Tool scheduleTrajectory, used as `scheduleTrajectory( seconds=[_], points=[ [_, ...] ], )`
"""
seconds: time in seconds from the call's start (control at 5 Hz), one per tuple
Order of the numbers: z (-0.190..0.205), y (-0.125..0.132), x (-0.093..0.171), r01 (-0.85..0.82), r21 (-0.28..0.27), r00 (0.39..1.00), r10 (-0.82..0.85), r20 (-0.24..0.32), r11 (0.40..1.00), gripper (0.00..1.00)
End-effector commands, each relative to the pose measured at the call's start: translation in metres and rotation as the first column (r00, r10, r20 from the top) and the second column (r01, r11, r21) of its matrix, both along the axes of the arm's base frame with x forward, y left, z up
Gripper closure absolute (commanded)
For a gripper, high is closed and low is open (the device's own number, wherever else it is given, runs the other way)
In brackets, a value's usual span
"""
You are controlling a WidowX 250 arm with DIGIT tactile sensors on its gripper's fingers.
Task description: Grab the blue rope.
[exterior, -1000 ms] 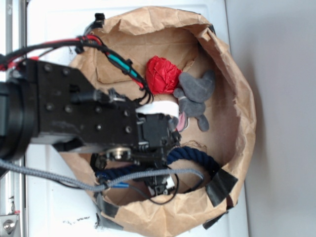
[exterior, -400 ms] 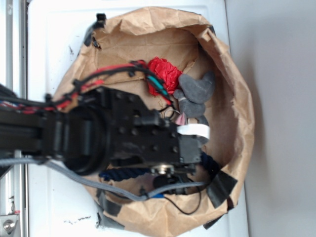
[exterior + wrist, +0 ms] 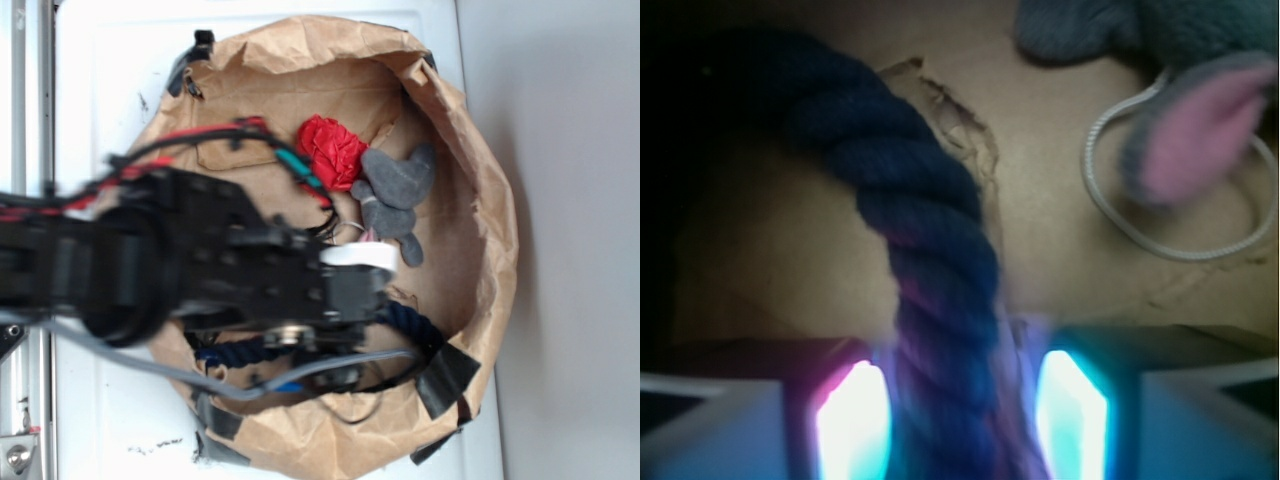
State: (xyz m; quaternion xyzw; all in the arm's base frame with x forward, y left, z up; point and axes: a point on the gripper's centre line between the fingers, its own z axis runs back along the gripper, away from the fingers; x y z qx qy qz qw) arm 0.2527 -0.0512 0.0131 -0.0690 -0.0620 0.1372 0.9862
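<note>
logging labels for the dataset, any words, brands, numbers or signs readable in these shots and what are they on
None can be read in either view.
The white band on the robot's wrist looks blank, though it is blurred.
The paper bag, blue rope, grey plush mouse and red ball show no print.

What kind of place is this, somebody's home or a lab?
Probably a lab test setup. A taped-open brown paper bag sits on a plain white surface, holding a blue rope, a grey plush mouse and a red ball, with the pincer straddling the rope.
</note>
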Motion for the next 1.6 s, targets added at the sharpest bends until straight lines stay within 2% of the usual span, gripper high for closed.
scheduleTrajectory(
  seconds=[0.0, 0.2, 0.4, 0.6, 0.8, 1.4],
  points=[
    [0.098, 0.016, -0.016, 0.146, -0.119, 0.978, -0.125, 0.166, 0.982, 1.00],
    [0.149, 0.025, -0.018, 0.209, -0.085, 0.967, -0.193, 0.167, 0.974, 1.00],
    [0.172, 0.038, -0.019, 0.194, -0.100, 0.974, -0.180, 0.137, 0.976, 0.59],
    [0.155, 0.037, -0.014, 0.170, -0.071, 0.979, -0.160, 0.127, 0.983, 0.00],
    [0.125, 0.030, -0.008, 0.156, -0.031, 0.983, -0.152, 0.101, 0.987, 0.00],
    [0.033, -0.003, 0.011, 0.261, 0.064, 0.964, -0.257, -0.060, 0.963, 0.00]
  ],
)
